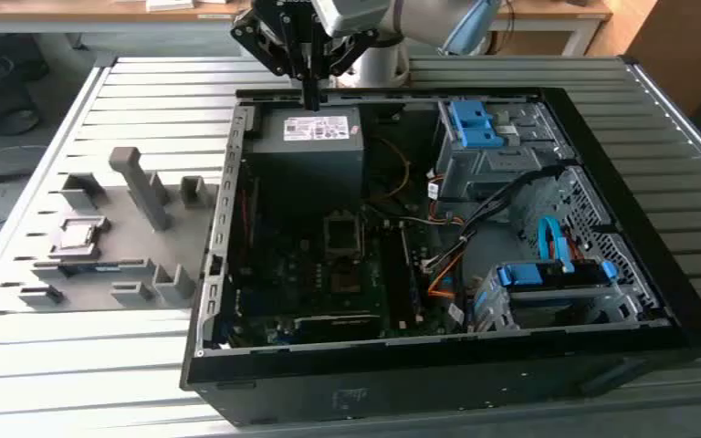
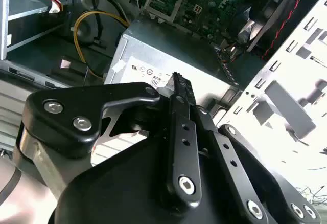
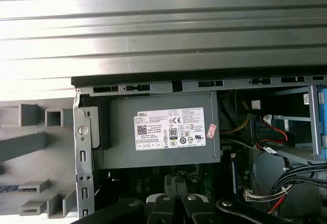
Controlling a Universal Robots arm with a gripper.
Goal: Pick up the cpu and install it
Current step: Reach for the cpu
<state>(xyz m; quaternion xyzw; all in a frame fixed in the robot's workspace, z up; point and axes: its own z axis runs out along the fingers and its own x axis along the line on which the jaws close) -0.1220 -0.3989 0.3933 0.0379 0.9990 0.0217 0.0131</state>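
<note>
The tool [image 1: 311, 102] hangs over the back edge of the open computer case [image 1: 448, 376], just above the big grey power box [image 1: 308, 151] with the white sticker. Its two black fingers are pressed together into one thin point and they hold nothing. In the second wrist view the tool [image 2: 177, 78] shows the same thing up close: the fingers meet at the tip, with the power box [image 2: 168, 45] right under them. The cpu [image 1: 77, 235] is well apart from the tool. It is a small flat silver square, and it lies in the grey holder [image 1: 143, 196] on the surface [image 1: 143, 91], at the exterior view's left of the case. The holder sits outside the case, just beside its side wall. Inside the case, on the dark green board, there is a square socket [image 1: 342, 235] near the middle, between the power box and the front wall. Blue clips [image 1: 470, 123] sit on the metal racks at the exterior view's right. In the first wrist view the power box [image 3: 158, 132] lies flat inside the case, and the striped metal surface [image 3: 153, 24] runs along past it.
</note>
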